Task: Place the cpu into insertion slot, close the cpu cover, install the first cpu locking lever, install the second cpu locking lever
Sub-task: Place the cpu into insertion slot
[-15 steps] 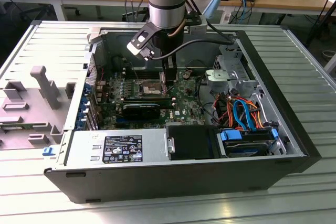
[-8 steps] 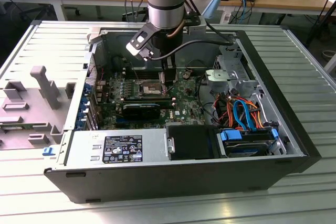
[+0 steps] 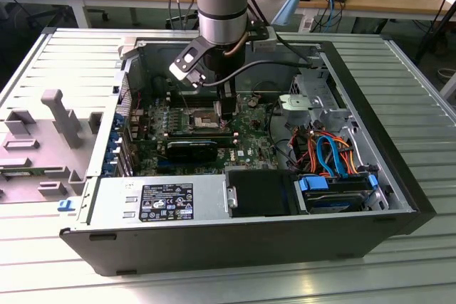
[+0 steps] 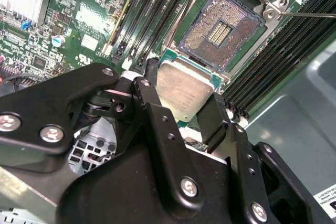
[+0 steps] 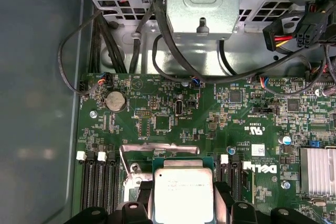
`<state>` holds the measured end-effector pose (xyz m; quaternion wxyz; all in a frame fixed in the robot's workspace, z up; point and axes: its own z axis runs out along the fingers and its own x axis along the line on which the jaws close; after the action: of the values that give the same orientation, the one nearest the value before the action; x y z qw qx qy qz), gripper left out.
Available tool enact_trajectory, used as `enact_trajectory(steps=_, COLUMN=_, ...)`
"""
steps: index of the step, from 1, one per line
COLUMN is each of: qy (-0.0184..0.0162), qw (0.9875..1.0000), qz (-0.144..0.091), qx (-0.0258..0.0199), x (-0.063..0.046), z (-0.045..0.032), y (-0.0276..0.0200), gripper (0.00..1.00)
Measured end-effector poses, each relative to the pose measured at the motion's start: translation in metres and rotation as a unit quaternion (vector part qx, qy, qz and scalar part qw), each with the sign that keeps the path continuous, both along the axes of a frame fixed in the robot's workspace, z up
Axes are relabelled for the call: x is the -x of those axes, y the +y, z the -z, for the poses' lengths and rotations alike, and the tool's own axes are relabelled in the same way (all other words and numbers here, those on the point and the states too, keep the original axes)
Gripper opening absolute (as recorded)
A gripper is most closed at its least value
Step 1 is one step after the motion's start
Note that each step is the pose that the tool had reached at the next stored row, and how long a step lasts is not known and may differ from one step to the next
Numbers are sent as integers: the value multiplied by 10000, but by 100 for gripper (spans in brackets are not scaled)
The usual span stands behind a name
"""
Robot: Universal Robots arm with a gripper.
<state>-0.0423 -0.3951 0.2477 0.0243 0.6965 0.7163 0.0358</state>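
1. Silver-grey metal tops the cpu (image 4: 185, 88), held flat and clear of the green board (image 4: 79, 19) between the two black fingers (image 4: 148, 90) of the hand (image 4: 181, 98).
2. The hand is closed on the chip, pinching two opposite edges, and touches nothing else.
3. The insertion slot (image 4: 223, 30) lies just ahead of the fingertips, its pin field bare and uncovered, so the chip is not yet seated.
4. Judging by this, the placing goes well if the chip stays level, its edges square with the shiny rim, and it comes straight down without sliding, since the pins look easily bent.
5. Long black memory slots (image 4: 157, 3) run on both sides of the socket.
6. Farther out, the open computer case (image 3: 214, 247) rests on the slatted metal tabletop (image 3: 413, 83).
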Motion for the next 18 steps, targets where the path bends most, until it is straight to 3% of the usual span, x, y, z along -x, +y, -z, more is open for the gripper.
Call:
enact_trajectory(steps=7, qy=0, qw=10000, qz=1, qx=0, x=8, z=7, y=0, gripper=54)
enact_trajectory(steps=18, qy=0, qw=10000, qz=0, qx=0, x=112, z=18, y=3, gripper=54)
